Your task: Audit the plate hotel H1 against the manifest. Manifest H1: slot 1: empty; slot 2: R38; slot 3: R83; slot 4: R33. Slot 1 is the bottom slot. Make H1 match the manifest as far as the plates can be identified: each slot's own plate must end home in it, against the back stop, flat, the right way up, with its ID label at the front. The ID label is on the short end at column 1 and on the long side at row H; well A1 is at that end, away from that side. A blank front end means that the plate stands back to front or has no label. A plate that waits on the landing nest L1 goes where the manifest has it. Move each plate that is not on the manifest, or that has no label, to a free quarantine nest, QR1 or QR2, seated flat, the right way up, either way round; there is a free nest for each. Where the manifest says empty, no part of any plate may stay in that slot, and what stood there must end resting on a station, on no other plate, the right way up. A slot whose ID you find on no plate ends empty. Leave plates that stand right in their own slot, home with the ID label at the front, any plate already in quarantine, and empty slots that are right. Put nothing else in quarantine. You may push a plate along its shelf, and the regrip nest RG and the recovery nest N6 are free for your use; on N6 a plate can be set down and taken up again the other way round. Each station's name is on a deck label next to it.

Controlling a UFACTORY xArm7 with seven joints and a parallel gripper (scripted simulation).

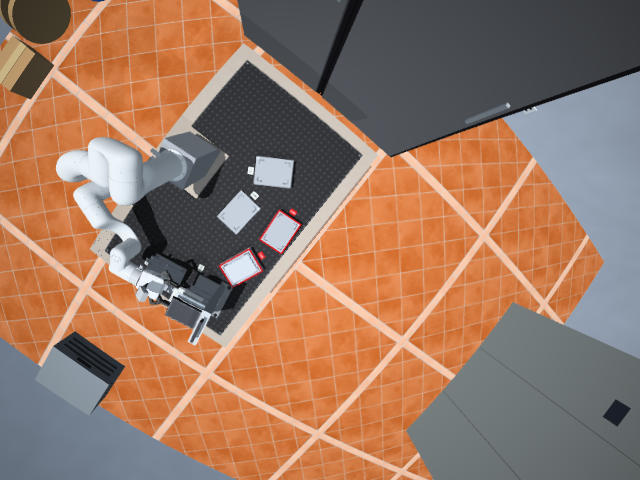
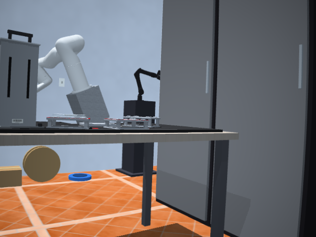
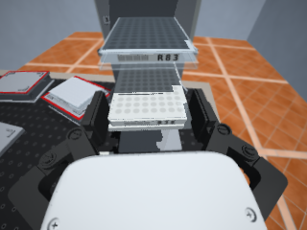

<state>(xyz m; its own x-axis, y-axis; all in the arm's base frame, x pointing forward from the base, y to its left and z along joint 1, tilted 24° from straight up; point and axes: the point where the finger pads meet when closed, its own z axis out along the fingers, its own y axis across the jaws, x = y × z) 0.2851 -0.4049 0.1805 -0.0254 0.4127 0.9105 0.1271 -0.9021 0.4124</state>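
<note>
In the wrist view my gripper is shut on a white well plate, with one black finger on each long side. The plate lies flat, and the label on its near end is too blurred to read. Straight ahead stands the plate hotel H1. A clear plate labelled R83 sticks out of a slot above the held plate. A darker shelf or plate lies between them. From above, the gripper is at the hotel's front, at the deck's near left corner.
Two red-edged quarantine nests lie beside the hotel. The nearer one carries a white plate; the other is further along. Two grey nests sit mid-deck. The deck edge runs close behind the hotel.
</note>
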